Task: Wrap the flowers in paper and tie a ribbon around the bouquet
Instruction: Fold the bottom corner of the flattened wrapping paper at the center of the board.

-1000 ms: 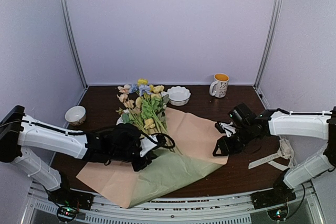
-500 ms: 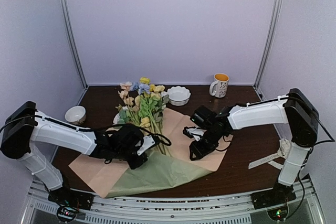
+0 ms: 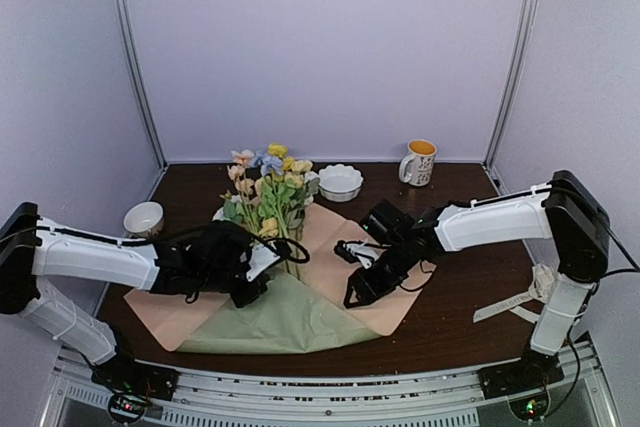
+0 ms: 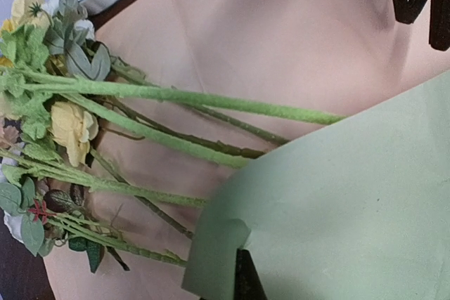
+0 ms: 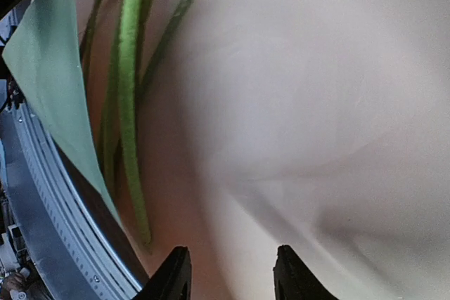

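The flowers (image 3: 268, 182) lie on the paper (image 3: 335, 232), blossoms toward the white bowl (image 3: 340, 182) at the far side, stems running under the sheet's folded-over green near part. The paper lies peach side up on the worktop (image 3: 460, 247). The left pincer (image 3: 248, 285) is pinching that green fold's edge. The right pincer (image 3: 353, 295), tips spread, hangs over bare peach paper beside the stems. The ribbon (image 3: 510, 302) lies well apart, at the right.

Left gripper (image 3: 249, 289) seemingly pinches paper (image 3: 292, 319) beside flowers (image 3: 267, 183).
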Tool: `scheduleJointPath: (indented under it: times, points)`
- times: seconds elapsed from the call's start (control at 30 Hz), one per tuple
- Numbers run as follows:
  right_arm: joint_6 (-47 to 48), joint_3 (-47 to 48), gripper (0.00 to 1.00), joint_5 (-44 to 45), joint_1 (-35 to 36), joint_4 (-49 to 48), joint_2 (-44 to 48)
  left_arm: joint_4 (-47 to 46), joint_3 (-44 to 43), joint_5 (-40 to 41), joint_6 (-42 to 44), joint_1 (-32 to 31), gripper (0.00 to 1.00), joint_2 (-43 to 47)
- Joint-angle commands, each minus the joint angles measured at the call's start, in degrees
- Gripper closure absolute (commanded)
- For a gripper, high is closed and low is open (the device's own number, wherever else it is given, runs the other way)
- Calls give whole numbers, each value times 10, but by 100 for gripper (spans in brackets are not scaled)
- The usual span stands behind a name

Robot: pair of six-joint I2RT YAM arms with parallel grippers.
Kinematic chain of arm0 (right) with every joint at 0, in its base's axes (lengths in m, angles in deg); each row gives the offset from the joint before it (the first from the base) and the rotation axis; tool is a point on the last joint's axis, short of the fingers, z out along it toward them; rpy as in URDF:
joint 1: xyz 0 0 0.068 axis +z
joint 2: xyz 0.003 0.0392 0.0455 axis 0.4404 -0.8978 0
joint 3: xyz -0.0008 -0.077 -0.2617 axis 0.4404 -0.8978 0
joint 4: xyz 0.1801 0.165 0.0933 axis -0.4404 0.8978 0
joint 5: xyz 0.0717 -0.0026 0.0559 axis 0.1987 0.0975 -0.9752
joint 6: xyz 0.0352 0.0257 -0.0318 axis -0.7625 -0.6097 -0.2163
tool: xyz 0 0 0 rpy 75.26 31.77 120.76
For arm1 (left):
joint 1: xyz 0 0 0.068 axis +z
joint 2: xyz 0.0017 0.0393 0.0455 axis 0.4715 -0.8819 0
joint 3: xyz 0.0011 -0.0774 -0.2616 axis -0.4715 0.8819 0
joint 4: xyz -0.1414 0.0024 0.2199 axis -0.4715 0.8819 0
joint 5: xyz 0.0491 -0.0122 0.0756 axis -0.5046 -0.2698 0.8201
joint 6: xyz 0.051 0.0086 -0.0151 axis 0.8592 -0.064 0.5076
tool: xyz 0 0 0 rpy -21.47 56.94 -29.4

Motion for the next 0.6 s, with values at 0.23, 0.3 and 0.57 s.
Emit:
scheduleJointPath:
  times: [0.23, 0.3, 0.57]
  points:
    - [17, -74, 57, -156, 6, -153, 79, -82, 41, -47, 27, 1, 100, 67]
    - [17, -75, 56, -138, 11, -148, 76, -69, 30, -43, 25, 1, 100, 50]
    - [38, -87, 54, -126, 31, -129, 58, -51, 15, -7, 9, 1, 100, 16]
